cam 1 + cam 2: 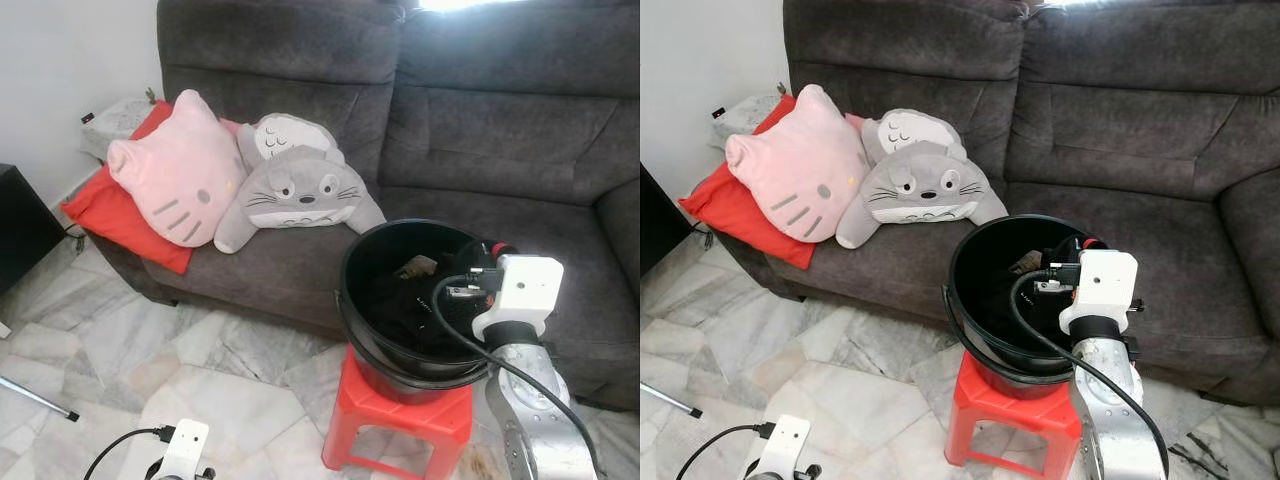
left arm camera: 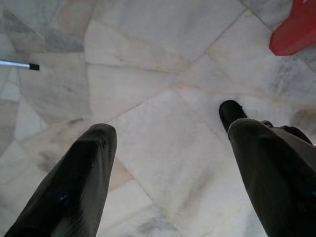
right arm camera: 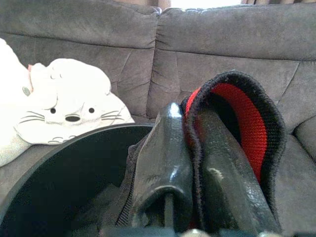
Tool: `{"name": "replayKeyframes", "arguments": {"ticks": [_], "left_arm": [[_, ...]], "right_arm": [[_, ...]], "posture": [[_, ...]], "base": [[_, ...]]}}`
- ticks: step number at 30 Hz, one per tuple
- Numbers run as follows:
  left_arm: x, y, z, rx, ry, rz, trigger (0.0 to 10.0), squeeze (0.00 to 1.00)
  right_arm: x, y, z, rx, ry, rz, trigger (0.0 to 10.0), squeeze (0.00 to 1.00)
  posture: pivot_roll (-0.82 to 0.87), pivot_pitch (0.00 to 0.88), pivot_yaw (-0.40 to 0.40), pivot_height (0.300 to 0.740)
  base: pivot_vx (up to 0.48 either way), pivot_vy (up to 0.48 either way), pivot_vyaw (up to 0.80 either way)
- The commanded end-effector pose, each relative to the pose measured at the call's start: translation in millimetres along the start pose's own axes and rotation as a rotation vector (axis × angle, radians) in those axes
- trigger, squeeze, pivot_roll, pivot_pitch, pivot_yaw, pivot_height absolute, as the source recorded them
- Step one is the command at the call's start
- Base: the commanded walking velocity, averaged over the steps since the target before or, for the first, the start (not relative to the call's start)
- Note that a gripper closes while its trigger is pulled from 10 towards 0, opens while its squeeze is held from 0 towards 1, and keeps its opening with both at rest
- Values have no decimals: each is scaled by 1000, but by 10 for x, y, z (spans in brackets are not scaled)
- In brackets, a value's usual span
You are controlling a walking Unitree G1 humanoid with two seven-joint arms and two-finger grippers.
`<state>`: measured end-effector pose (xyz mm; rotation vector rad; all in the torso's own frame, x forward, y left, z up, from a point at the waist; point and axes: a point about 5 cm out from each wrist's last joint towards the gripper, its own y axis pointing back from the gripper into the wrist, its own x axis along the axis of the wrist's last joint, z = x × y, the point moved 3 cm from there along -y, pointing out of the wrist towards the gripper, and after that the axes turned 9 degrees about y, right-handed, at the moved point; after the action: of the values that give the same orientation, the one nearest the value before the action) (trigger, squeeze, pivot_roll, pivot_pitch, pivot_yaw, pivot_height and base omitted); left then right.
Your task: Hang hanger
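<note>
A black bucket (image 1: 343, 285) stands on a red plastic stool (image 1: 400, 420) in front of the sofa, with dark clothes (image 1: 400, 305) inside. My right arm (image 1: 520, 290) reaches to the bucket's near right rim. In the right wrist view my right gripper (image 3: 190, 123) is shut on a black knitted garment with a red lining (image 3: 247, 111), lifted above the rim. My left gripper (image 2: 168, 131) hangs low over the marble floor, open, with nothing between its fingers (image 2: 94, 148).
A dark grey sofa (image 1: 480, 130) spans the back, holding a pink cat cushion (image 1: 175, 180), a grey plush cushion (image 1: 300, 185) and a red pillow (image 1: 110, 215). A black cabinet (image 1: 20, 225) stands far left. A thin rod (image 1: 40, 400) lies on the floor.
</note>
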<state>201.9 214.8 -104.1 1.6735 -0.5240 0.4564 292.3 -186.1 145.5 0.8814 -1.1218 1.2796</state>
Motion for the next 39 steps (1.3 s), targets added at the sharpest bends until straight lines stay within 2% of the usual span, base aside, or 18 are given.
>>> {"name": "replayKeyframes", "arguments": {"ticks": [1,12,39], "left_arm": [[-43,7,5,-2,5,-10,10000,0],[-71,12,2,-1,16,-16,10000,0],[-37,6,8,3,29,-5,10000,0]], "right_arm": [[-13,6,34,-6,19,-8,10000,0],[-34,31,79,-14,30,-17,10000,0],[31,-42,124,-16,31,1,10000,0]], "posture": [[-213,0,34,740],[-229,0,34,740],[-211,0,21,740]], "base": [[-259,0,0],[-297,0,0],[-329,0,0]]}}
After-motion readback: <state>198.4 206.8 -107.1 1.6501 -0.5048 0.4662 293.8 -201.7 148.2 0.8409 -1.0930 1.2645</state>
